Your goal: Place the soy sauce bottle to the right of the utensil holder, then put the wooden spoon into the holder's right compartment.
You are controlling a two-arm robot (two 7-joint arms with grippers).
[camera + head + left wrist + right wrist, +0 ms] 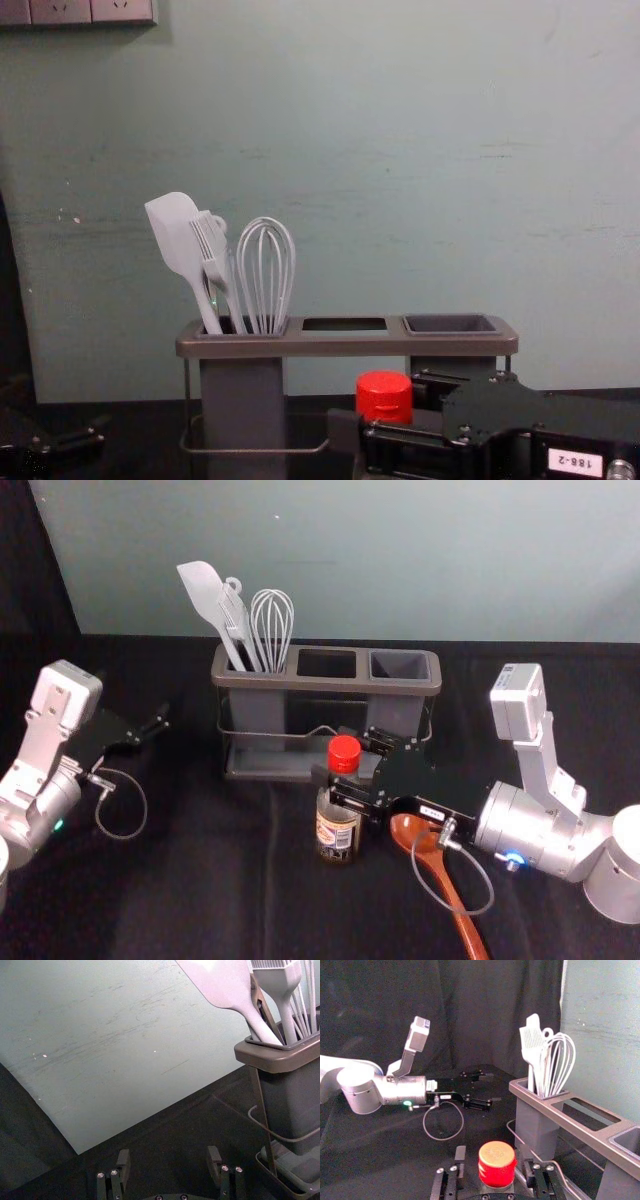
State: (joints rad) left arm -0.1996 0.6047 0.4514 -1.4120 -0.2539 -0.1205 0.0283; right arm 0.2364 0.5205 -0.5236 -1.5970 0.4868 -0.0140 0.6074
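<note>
Securing bottle [336,830] first: right pincer [493,1155] around it, can't tell if clamped; lift upright, clear of spoon [430,858].

on the right gripper [343,766], one white label [575,462] is upside down; it seems to say "188-2".

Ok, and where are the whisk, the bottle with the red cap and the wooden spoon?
Whisk [272,625]: head view, on its wire loops.
Bottle [336,832]: head view, on its label.
Wooden spoon [405,829]: head view, on its bowl.
</note>
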